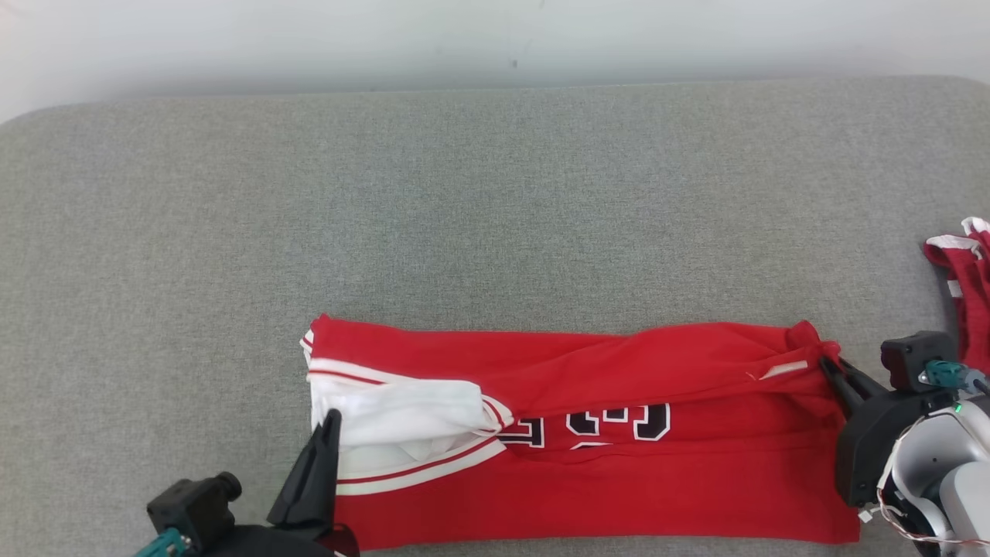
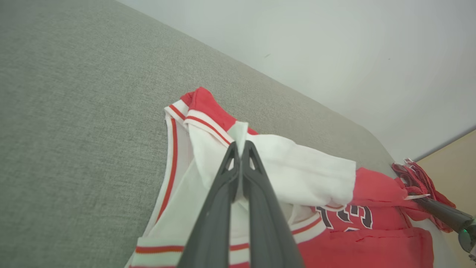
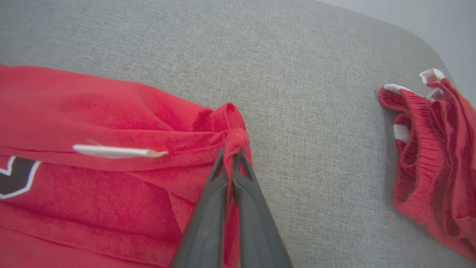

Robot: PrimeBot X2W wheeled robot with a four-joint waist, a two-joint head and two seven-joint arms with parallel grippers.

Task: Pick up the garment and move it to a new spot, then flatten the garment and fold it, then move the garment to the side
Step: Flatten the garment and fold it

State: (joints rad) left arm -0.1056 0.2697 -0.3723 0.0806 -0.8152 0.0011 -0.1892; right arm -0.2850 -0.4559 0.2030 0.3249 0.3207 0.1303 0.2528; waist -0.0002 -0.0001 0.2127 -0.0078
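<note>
Left claw point(image 2: 241, 146) pinching red jersey point(image 1: 619, 495), numerals point(image 1: 615, 424) half-hidden

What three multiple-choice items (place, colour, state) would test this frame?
1. Where does the second red garment lie, relative to the jersey? A: right of it, apart. B: left of it. C: on it.
2. What colour is the cloth in the left gripper? A: black. B: blue. C: white.
3. The right gripper is: A: open. B: shut on the jersey's red corner. C: shut on nothing.
Key: 1A, grey surface separates them; 2C, its pinch holds white cloth; 3B, red cloth bunches at its closed tips.
</note>
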